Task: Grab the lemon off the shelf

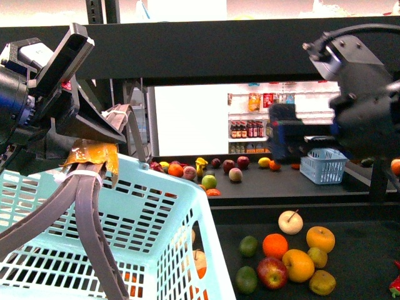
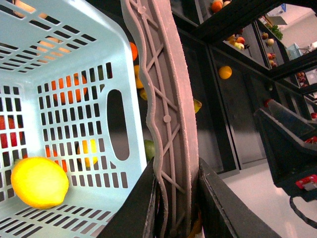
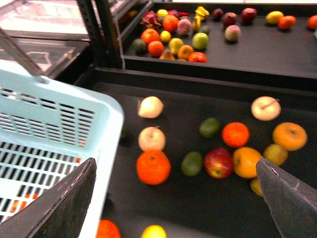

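A bright yellow lemon (image 2: 39, 182) lies inside the pale blue basket (image 2: 64, 49), on its slotted floor. My left gripper (image 2: 176, 173) is shut on the basket's grey handle (image 2: 166, 99), holding the basket (image 1: 162, 212) in front of the black shelf (image 1: 281, 187). My right gripper (image 3: 173, 171) is open above the shelf's lower deck (image 3: 163, 206), beside the basket rim (image 3: 106, 144), with nothing between its fingers (image 3: 290, 198). In the front view it (image 1: 300, 140) hangs blurred at the upper right. A small yellow fruit (image 3: 154, 232) shows at the deck's near edge, too blurred to name.
Loose fruit lies on the lower deck: oranges (image 3: 153, 166), a red apple (image 3: 218, 162), green limes (image 3: 192, 162), pale apples (image 3: 151, 138). More fruit sits on the farther deck (image 3: 171, 22). A small blue basket (image 1: 323, 165) stands there at the right. The upper deck's thick edge (image 1: 219, 50) runs overhead.
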Motion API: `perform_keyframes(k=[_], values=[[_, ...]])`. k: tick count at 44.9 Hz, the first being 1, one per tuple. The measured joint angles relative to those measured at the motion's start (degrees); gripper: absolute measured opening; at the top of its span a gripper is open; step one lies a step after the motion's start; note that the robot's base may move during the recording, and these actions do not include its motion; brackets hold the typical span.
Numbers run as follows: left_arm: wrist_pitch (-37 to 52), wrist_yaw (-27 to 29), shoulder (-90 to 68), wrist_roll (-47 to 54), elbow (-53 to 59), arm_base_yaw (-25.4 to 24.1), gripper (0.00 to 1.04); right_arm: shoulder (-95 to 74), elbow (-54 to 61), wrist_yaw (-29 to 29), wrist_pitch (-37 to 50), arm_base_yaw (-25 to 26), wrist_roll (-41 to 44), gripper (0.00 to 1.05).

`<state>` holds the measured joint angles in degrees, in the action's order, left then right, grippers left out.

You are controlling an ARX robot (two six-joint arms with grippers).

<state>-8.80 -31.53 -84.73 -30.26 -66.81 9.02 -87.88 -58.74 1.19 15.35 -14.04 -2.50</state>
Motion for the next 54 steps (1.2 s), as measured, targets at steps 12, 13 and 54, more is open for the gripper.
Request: perform_keyframes(k=[12, 13, 54], values=[[0.00, 0.04, 0.00, 0.02, 0.02, 0.00, 0.18, -3.67, 9.75, -1.92, 11.37, 8.52, 2.80, 0.97], [0.00, 0.02, 0.00, 0.02, 0.02, 0.00, 0.18, -4.46, 10.40, -2.10, 12.37, 8.92, 2.99, 0.97], [0.00, 0.02, 0.00, 0.04, 0.02, 0.04, 0.18, -46.21, 2.05, -3.89, 23.87, -1.33, 5.38, 0.97]])
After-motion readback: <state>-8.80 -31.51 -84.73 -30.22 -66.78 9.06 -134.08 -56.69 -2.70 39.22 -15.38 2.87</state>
